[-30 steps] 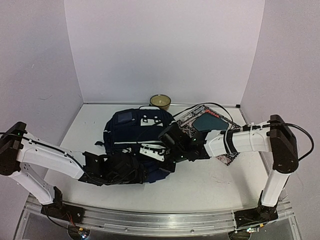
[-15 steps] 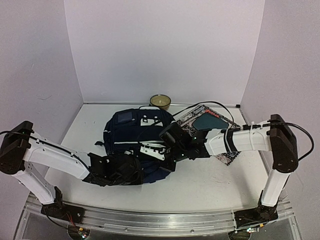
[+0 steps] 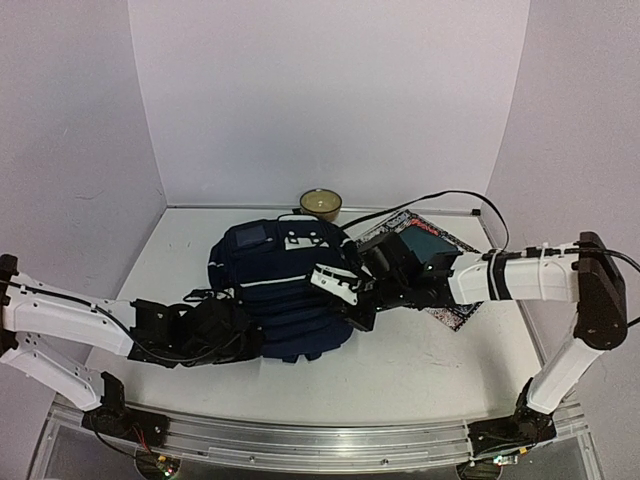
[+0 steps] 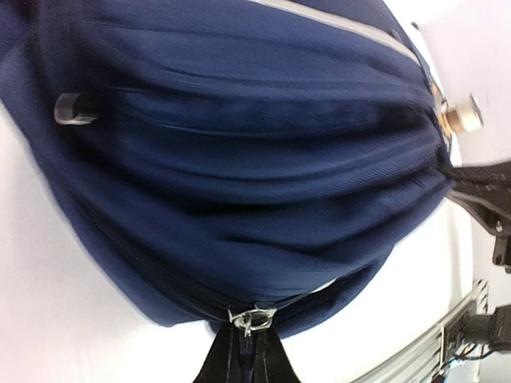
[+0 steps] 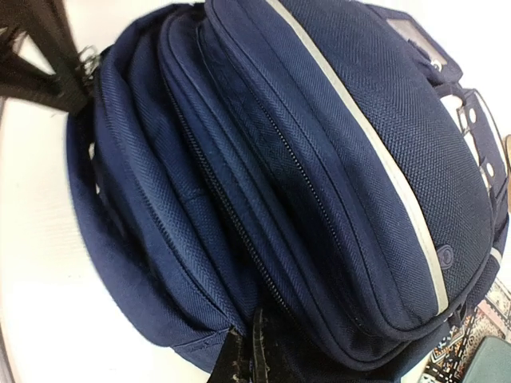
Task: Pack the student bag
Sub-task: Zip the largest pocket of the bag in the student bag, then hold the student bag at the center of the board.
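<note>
The student bag point(image 3: 280, 285), navy blue with a white stripe, lies in the middle of the table, pulled taut between both arms. At its near left edge my left gripper point(image 3: 237, 335) is shut on the bag's metal zipper pull point(image 4: 254, 320), which sits right at the gripper's point(image 4: 249, 341) tips. On the bag's right side my right gripper point(image 3: 366, 306) is shut on a fold of navy fabric. In the right wrist view the gripper point(image 5: 252, 339) pinches the bag point(image 5: 319, 159) beside a closed zipper line, and the left gripper point(image 5: 56, 72) shows at the top left.
A round tin point(image 3: 321, 203) stands at the back, behind the bag. A patterned book point(image 3: 450, 310) with a teal item point(image 3: 420, 243) on it lies under my right arm. A black cable point(image 3: 450, 197) arcs over the back right.
The left gripper has shut on the zipper pull and drawn back to the left. The right gripper has pulled its side of the bag to the right, stretching the bag.
</note>
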Available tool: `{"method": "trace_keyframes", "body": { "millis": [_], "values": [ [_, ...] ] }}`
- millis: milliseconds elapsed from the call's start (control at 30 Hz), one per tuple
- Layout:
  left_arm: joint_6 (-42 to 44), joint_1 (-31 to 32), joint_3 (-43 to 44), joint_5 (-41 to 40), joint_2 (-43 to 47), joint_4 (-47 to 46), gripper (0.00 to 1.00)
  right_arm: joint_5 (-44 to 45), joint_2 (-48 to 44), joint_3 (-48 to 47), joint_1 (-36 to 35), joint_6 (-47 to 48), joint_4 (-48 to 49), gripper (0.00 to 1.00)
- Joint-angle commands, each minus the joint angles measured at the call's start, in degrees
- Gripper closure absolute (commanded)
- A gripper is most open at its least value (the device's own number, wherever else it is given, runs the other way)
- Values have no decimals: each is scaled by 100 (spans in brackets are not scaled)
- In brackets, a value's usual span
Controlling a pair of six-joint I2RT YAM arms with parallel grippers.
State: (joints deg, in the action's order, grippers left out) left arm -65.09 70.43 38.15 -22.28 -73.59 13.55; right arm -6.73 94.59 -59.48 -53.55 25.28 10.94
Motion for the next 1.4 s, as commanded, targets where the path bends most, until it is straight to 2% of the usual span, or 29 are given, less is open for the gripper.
{"method": "trace_keyframes", "body": {
  "millis": [0, 133, 267, 333, 433, 500, 700, 933, 1067, 1200, 1267, 1367],
  "values": [
    [-263, -481, -635, -721, 575, 1811, 100, 763, -592, 252, 672, -87, -507, 100],
    [-64, -740, -786, -617, 962, 1850, 100, 248, -721, 209, 773, -261, -527, 100],
    [685, -729, -464, -131, 980, 1314, 100, -318, -711, 136, 513, -430, -512, 100],
    [985, -711, -350, 158, 940, 976, 100, -450, -684, 105, 340, -526, -407, 90],
    [1330, -692, -238, 664, 930, 367, 100, -505, -635, -40, -2, -643, -316, 59],
    [1475, -669, -150, 911, 899, 111, 100, -516, -568, -209, -207, -673, -291, 47],
    [1761, -422, 220, 1255, 610, -265, 100, -770, -105, -638, -583, -685, -77, 36],
    [1835, -258, 439, 1316, 494, -418, 100, -1165, 646, -1171, -820, -620, -79, 32],
    [1870, -198, 513, 1352, 458, -501, 100, -1168, 942, -1259, -833, -574, -101, 33],
    [1916, -179, 495, 1416, 432, -577, 100, -1039, 1205, -1344, -841, -540, -182, 46],
    [1942, -183, 453, 1375, 456, -581, 100, -1026, 1266, -1347, -840, -498, -242, 58],
    [1960, -192, 372, 1168, 555, -521, 100, -895, 1126, -1217, -835, -464, -275, 88]
  ]
}}
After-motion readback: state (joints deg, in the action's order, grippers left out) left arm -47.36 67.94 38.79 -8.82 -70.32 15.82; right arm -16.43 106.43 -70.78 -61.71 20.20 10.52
